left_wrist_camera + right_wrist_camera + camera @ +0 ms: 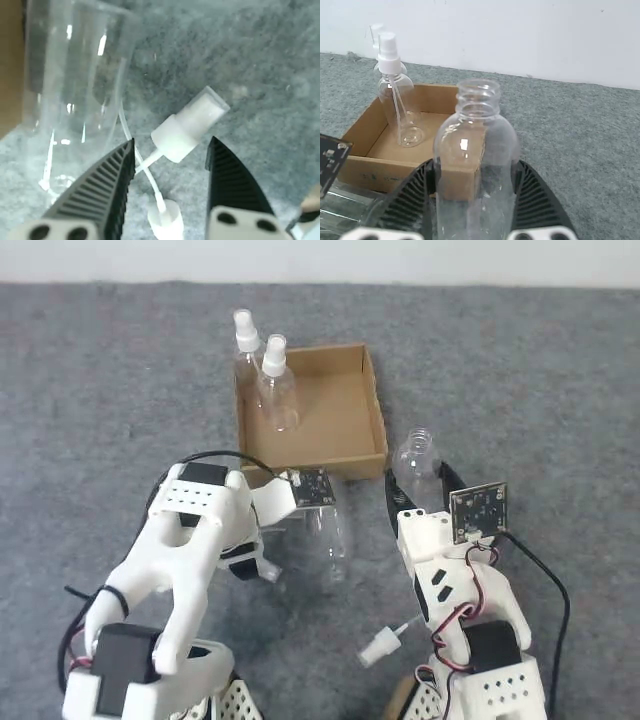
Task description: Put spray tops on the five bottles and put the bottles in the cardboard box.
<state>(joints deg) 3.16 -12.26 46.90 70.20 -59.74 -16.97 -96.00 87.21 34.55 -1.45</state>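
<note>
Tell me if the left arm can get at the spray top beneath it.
Probably yes: the left tool hangs open over the spray top, with nothing between them; the clear bottle lies aside.

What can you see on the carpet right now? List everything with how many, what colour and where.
Box: one, brown cardboard, far middle of the carpet.
Capped bottles: two, clear with white spray tops, at the box's far left corner.
Held bottle: one, clear, no top, upright in the right gripper.
Lying bottle: one, clear, no top, by the box's near wall.
Loose spray tops: at least two, white; one between the fingers of the left gripper, one before the right arm.
Carpet: one, grey, under everything.
Grippers: two, white with black fingers; left open, right shut on the bottle.
</note>
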